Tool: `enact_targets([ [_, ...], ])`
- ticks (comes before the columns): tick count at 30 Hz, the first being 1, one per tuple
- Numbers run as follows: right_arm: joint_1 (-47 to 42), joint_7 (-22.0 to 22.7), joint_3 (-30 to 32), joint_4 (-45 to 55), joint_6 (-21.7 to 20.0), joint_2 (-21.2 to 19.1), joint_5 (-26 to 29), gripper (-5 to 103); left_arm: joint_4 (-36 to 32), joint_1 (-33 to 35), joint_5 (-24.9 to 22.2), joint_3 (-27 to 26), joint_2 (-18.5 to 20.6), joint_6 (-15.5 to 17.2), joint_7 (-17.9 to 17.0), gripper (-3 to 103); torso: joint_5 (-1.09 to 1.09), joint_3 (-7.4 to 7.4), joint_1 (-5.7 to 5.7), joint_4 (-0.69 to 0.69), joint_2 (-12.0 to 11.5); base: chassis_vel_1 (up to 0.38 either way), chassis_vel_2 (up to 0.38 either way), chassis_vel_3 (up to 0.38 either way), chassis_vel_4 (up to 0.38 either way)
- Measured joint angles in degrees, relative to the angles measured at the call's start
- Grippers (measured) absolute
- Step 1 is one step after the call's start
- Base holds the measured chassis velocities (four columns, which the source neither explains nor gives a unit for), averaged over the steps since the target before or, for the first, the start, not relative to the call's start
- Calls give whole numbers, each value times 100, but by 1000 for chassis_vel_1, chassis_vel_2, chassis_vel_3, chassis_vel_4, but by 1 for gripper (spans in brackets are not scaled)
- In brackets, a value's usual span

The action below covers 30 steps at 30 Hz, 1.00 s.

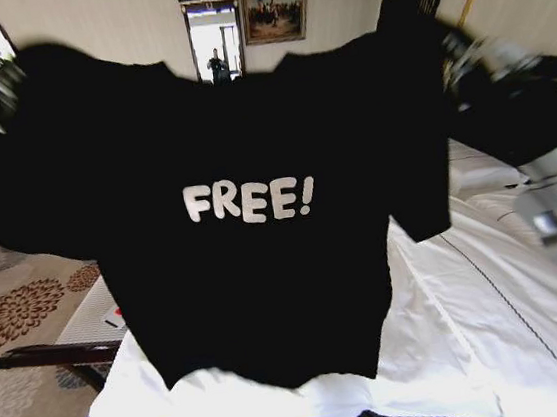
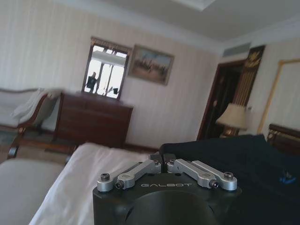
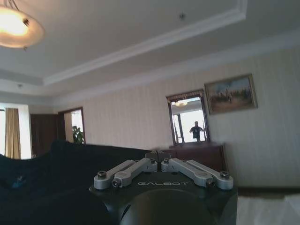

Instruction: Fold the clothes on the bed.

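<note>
Right now I have the T-shirt (image 1: pixel 264 260) lifted and spread in the air over the bed (image 1: pixel 492 315), no fold made yet.

Both wrist views show the jaws clenched on black cloth: left gripper (image 2: pixel 162 161) and right gripper (image 3: pixel 158 160) each pinch a shoulder, so the soft, limp fabric hangs flat with its white "FREE!" lettering facing me and sleeves drooping. By my judgement, every fold is still ahead; the smooth white sheets below lie ready to receive it.
</note>
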Motion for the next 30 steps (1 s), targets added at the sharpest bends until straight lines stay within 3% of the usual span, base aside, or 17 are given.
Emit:
enact_targets([
  [1, 0, 0, 0, 0, 0, 0, 0, 0, 0, 0, 0, 0, 0, 0, 0, 0, 0, 0, 0, 0, 0, 0, 0, 0, 0],
  [4, 233, -15, -1409, -1255, -51, 555, -577, 0, 1011, -186, 1243, 1545, -631, -5, 110, 0, -2, 1, 2, 2, -2, 0, 0, 0, 0],
  [6, 376, -30, -2047, -2039, -20, 917, -909, 0, 1737, -491, 1841, 2270, -1152, -109, 158, 0, 3, 2, 2, 4, -3, 0, 0, 0, 0],
  [7, 376, -30, -2047, -2039, -20, 917, -909, 0, 1737, -491, 1841, 2270, -1152, -109, 158, 0, 3, 2, 2, 4, -3, 0, 0, 0, 0],
  [11, 495, -200, -2509, -3146, 229, 1418, -1392, 0, 2929, -960, 2490, 3027, -1930, -400, 256, 0, 1, 0, 1, -3, -2, 0, 0, 0, 0],
  [16, 531, -394, -2649, -3816, 546, 1664, -1759, 0, 3687, -1216, 3043, 3352, -2296, -641, 384, 0, 0, -1, 0, -1, -1, 0, 0, 0, 0],
  [23, 688, -523, -2652, -4250, 944, 1915, -2020, 0, 4097, -1529, 3215, 3454, -2459, -920, 389, 0, 0, -1, -1, 2, 0, 0, 0, 0, 0],
  [28, 851, -1179, -2469, -4381, 1588, 2061, -2084, 0, 4073, -1624, 3124, 3165, -2617, -1307, 737, 0, 0, -3, -1, -1, 0, 0, 0, 0, 0],
  [30, 997, -1289, -2514, -4684, 1830, 2168, -2254, 0, 4477, -1682, 3444, 3135, -2724, -1503, 870, 0, -1, -4, -3, 0, 2, 0, 0, 0, 0],
])
